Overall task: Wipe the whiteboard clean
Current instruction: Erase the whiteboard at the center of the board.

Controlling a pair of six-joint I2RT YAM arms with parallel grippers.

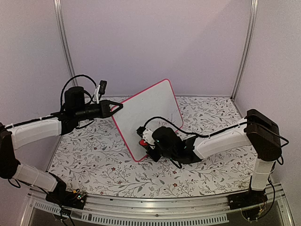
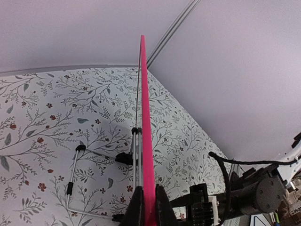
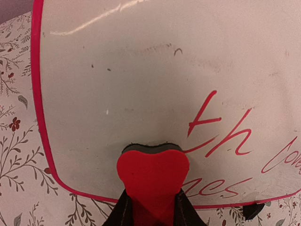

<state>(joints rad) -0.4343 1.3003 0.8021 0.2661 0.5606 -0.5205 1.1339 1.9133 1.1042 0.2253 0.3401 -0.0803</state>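
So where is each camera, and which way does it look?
Top: high behind the robot, looking down on the table; left arm and right arm show.
Left wrist: above the left hand, sighting along the whiteboard edge it pinches.
Right wrist: above the right hand, facing the whiteboard's written face, eraser gripped.
Shared: both wrist views show the whiteboard.

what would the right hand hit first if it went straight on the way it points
The whiteboard. The right hand, shut on a red heart-shaped eraser, points at its white face, left of the red writing. The eraser would meet it first; it seems to touch or nearly touch, depth unclear.
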